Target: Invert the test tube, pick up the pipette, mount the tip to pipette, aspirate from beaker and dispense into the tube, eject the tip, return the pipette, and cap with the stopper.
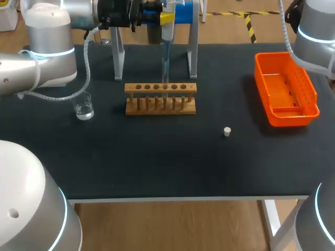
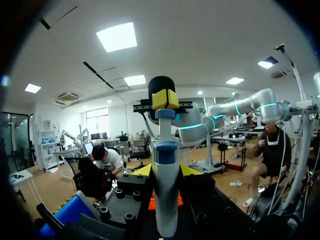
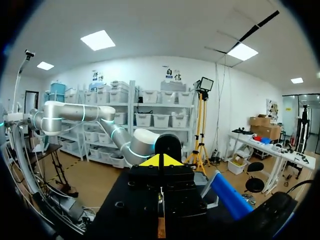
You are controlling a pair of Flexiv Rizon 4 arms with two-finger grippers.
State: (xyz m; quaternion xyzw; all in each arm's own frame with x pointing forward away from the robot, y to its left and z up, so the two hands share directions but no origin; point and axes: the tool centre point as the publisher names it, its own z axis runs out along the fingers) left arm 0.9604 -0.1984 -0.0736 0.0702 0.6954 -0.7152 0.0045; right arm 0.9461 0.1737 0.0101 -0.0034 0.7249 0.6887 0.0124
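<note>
Black table (image 1: 157,162) seen from above, with a wooden rack (image 1: 160,98) at its middle, a glass beaker (image 1: 84,107) well to the rack's left, a small white stopper (image 1: 227,131) to its right and an orange basket (image 1: 286,89) at the far right. Left gripper (image 1: 166,19) is clamped on the pipette (image 1: 165,52), which hangs upright between the legs of a metal stand (image 1: 192,49). Its slim lower end points at the rack's 4th hole from the left, but a tube there is too faint to confirm. Right gripper (image 3: 160,161) shows its 2 yellow ends pressed together, holding nothing. Likely risks: a slight sideways drift could jam the pipette's end against the wood or spill liquid beside the tube, and a crooked lift could knock the stand.
</note>
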